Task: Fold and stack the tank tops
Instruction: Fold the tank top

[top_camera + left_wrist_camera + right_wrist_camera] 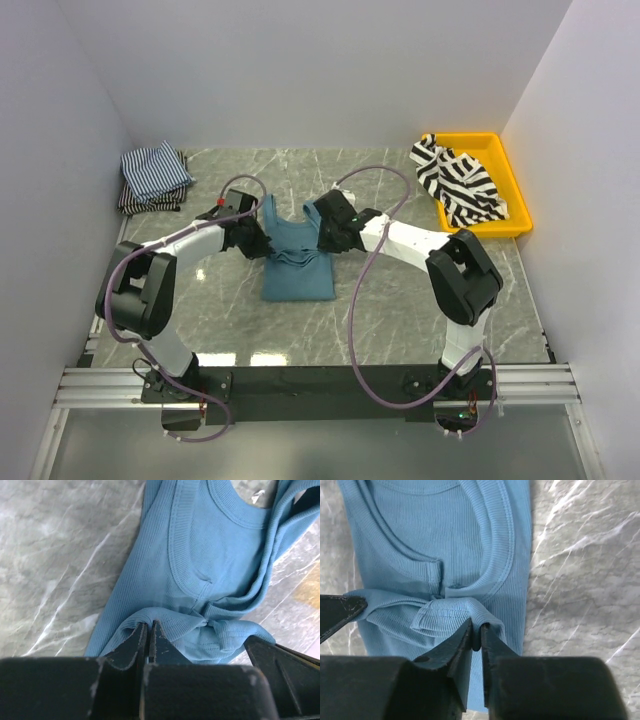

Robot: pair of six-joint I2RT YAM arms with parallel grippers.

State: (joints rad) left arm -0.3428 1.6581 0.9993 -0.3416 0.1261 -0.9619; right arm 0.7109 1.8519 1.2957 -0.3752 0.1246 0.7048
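Observation:
The teal-blue tank top [296, 262] lies in the middle of the table, its straps at the far end. My left gripper [262, 243] is shut on a fold at its left edge, seen in the left wrist view [148, 624] on the teal cloth [200, 555]. My right gripper [322, 240] is shut on a fold at its right edge, seen in the right wrist view [476, 627] on the same top [420, 540]. The black-and-white striped tank top [458, 183] lies crumpled in the yellow tray. Folded finely striped blue-white tops [152, 177] sit at the back left.
The yellow tray [513, 180] stands at the back right. White walls enclose the grey marble table [400, 300] on three sides. Purple cables loop over both arms.

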